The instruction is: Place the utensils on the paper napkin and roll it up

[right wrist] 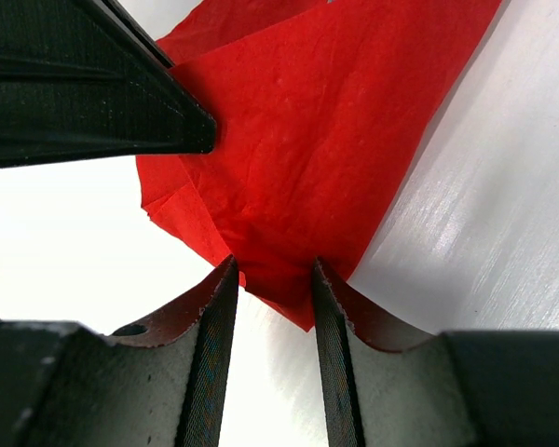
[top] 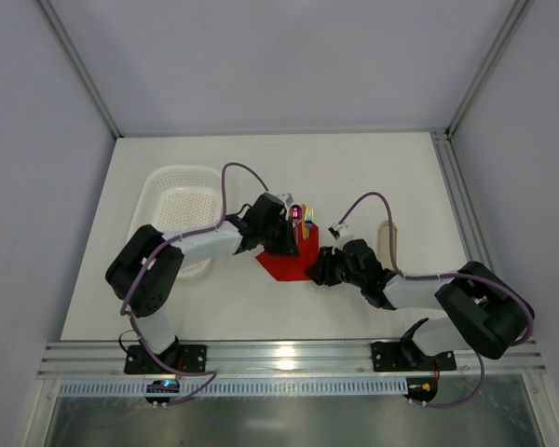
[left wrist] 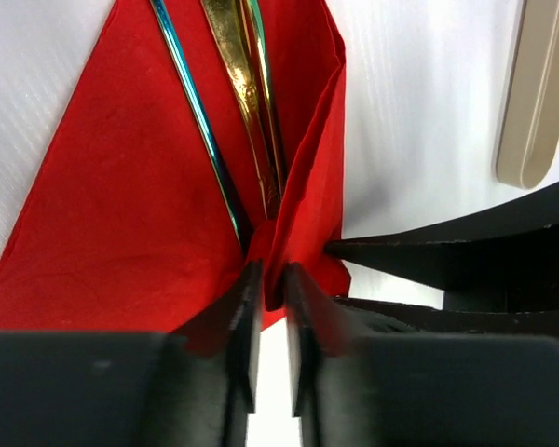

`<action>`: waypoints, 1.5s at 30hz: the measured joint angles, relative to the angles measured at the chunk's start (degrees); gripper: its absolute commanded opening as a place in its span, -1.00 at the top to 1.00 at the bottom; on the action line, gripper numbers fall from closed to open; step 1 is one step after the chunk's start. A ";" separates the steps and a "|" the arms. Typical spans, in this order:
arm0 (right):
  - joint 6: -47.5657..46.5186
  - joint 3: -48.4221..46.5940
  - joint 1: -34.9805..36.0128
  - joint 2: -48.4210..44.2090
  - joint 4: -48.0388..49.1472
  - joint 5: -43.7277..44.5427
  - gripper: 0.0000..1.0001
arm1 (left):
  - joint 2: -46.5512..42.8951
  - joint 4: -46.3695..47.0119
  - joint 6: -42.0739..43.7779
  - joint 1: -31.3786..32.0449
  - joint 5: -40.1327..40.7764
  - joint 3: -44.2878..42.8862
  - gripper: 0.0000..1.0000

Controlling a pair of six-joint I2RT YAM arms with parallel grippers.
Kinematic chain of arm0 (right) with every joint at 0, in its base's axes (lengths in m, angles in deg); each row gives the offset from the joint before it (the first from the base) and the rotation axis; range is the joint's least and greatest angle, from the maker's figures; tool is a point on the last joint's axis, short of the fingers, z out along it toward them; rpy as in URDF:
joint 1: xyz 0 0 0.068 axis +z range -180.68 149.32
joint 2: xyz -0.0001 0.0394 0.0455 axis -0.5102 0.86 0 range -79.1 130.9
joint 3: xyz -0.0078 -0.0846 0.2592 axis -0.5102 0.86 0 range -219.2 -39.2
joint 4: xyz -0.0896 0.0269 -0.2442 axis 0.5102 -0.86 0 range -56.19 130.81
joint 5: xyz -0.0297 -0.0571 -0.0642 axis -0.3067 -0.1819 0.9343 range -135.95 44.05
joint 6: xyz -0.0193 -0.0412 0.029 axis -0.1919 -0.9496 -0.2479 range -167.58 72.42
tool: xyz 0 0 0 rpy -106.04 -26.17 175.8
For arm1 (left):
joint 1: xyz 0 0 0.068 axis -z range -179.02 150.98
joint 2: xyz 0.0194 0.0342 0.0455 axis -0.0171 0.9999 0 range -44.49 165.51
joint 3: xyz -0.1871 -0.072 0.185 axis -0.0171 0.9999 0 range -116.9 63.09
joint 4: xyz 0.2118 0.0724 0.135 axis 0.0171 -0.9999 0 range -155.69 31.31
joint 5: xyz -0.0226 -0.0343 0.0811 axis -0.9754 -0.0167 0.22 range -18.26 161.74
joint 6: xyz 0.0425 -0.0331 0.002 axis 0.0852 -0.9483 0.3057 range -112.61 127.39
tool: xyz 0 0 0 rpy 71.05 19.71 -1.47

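The red paper napkin (top: 281,265) lies at mid-table, between the two grippers. The iridescent utensils (top: 304,220) lie on it, their heads sticking out past its far corner. In the left wrist view a blue-green handle (left wrist: 197,116) and a gold handle (left wrist: 240,84) run side by side down the napkin (left wrist: 121,205). My left gripper (left wrist: 272,270) is pinched on a raised fold of the napkin's edge beside the handles, and it also shows in the top view (top: 284,244). My right gripper (right wrist: 273,265) is open and straddles a corner of the napkin (right wrist: 326,121), low over the table (top: 319,265).
A white perforated basket (top: 172,182) stands at the left. A beige oblong tray (top: 388,244) lies right of the napkin, also visible in the left wrist view (left wrist: 536,93). The right gripper's black fingers (left wrist: 447,251) are close to my left jaws.
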 measured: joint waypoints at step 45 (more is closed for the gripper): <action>1.11 -4.92 0.39 0.15 -9.84 -3.02 0.52 | 1.18 4.83 0.22 -2.93 -3.15 6.95 1.00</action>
